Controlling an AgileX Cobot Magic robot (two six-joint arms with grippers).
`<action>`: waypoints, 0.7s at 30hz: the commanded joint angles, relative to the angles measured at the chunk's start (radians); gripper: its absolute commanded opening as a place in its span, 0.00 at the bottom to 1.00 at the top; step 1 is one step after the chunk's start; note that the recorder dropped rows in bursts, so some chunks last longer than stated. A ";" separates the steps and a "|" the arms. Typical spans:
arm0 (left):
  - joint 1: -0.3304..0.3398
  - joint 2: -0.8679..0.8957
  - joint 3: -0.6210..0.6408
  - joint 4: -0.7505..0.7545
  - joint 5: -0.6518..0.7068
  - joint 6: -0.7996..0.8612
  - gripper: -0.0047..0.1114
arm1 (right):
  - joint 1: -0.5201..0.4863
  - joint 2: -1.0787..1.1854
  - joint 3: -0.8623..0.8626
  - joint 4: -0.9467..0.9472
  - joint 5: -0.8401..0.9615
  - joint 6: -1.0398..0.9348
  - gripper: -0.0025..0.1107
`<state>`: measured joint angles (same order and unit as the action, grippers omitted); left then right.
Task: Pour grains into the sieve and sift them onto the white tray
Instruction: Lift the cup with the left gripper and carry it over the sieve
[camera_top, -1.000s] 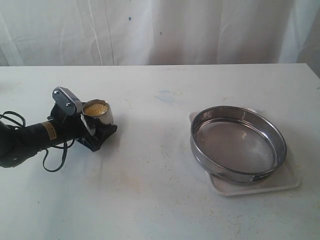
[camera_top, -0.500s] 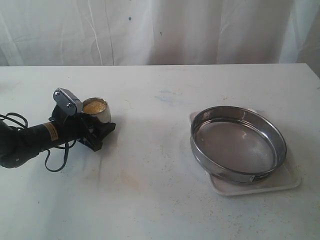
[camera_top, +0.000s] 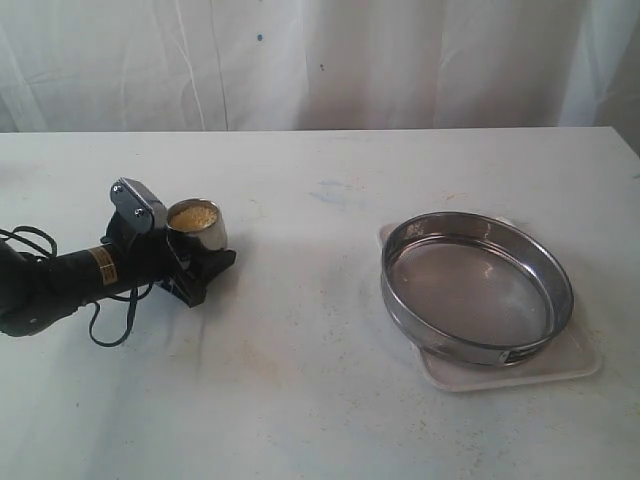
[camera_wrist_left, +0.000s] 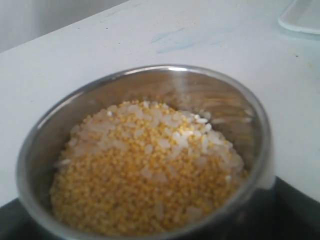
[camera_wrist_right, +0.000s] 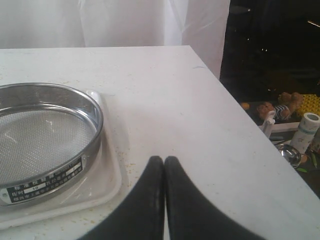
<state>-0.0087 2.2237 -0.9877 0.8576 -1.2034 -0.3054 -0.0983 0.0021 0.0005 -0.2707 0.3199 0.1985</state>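
The left gripper (camera_top: 197, 262) is clamping the steel cup (camera_top: 203, 236) of grains (camera_wrist_left: 145, 175) at the left, the right gripper (camera_wrist_right: 164, 165) is idling pinched together and empty, and the sieve (camera_top: 450, 341) is sitting unfilled on the white tray (camera_top: 572, 362) at right, leaving pouring and sifting undone.

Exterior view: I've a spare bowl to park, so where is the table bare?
Widest bare stretch: mid-table, between the steel cup and the sieve. The near strip before both and the far strip by the curtain are free too. Crowded: the sieve nearly fills the white tray.
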 joint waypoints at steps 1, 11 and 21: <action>-0.004 -0.001 -0.004 0.046 -0.018 -0.069 0.04 | 0.000 -0.002 0.000 -0.008 -0.008 0.000 0.02; -0.018 -0.014 -0.019 0.166 -0.018 -0.084 0.04 | 0.000 -0.002 0.000 -0.008 -0.008 0.000 0.02; -0.164 -0.098 -0.096 0.166 -0.018 -0.129 0.04 | 0.000 -0.002 0.000 -0.008 -0.008 0.000 0.02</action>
<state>-0.1394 2.1584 -1.0727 1.0249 -1.1909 -0.4034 -0.0983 0.0021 0.0005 -0.2707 0.3199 0.1985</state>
